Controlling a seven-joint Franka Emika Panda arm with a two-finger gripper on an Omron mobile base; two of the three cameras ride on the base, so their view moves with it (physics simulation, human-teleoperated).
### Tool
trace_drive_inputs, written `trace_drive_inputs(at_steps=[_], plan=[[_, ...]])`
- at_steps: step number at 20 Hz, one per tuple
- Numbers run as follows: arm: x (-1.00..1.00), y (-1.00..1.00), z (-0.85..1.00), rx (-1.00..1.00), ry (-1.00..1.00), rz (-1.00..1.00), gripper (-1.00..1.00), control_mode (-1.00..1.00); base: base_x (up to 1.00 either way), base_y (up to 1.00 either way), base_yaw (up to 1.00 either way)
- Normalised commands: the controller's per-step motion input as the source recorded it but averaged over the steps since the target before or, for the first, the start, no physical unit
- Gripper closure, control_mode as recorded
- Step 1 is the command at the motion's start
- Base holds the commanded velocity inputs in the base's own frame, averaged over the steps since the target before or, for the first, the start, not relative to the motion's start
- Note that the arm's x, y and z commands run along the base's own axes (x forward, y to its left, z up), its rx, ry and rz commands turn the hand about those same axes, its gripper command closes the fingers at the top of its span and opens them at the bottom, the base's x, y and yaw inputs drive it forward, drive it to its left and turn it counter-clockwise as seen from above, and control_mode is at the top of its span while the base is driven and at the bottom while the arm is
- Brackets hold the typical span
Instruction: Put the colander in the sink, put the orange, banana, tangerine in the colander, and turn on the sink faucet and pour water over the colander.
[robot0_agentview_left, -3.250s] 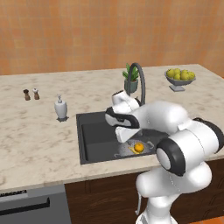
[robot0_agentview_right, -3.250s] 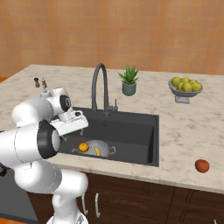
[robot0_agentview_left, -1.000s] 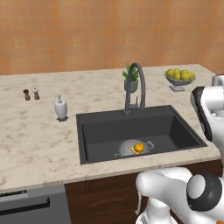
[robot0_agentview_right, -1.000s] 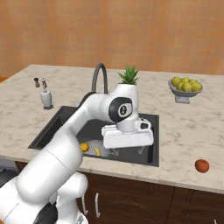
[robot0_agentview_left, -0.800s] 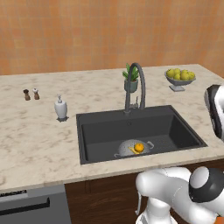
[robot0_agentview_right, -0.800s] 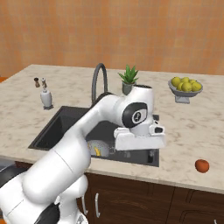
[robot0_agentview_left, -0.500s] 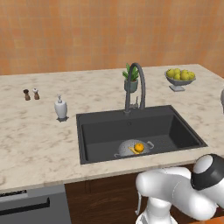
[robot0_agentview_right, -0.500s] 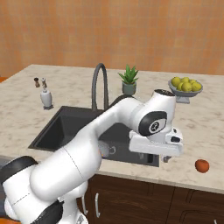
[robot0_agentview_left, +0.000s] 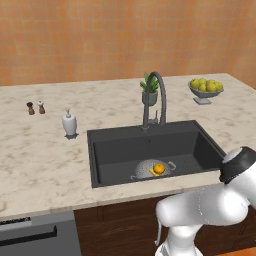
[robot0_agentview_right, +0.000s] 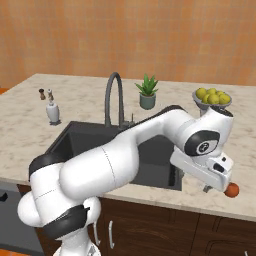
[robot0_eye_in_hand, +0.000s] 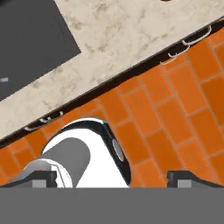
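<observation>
While jaws gape, tangerine sits well away from them.

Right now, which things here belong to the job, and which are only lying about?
For the job:
colander in the sink, fruit inside
sink faucet
small orange-red fruit on the counter
open gripper

Lying about:
soap bottle
potted plant
fruit bowl
shakers
</observation>
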Motion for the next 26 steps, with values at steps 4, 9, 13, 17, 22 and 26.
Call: trace_drive_inputs(at_steps=[4, 9, 13, 17, 22, 26], plan=[[0.04, -0.42, -0.26, 0.0, -0.16, -0.43, -1.0, -1.0, 0.0, 0.0, 0.0], [0.12, -0.36, -0.3, 0.0, -0.1, -0.34, -1.0, -1.0, 0.0, 0.0, 0.0], [0.26, -0.18, -0.27, -0.01, 0.0, -0.29, -1.0, -1.0, 0.0, 0.0, 0.0], [0.28, -0.11, -0.29, -0.03, 0.0, -0.25, -1.0, -1.0, 0.0, 0.0, 0.0], [0.23, -0.1, -0.28, -0.02, 0.0, -0.12, -1.0, -1.0, 0.0, 0.0, 0.0], [0.19, -0.06, -0.29, -0.05, 0.0, -0.01, -1.0, -1.0, 0.0, 0.0, 0.0]])
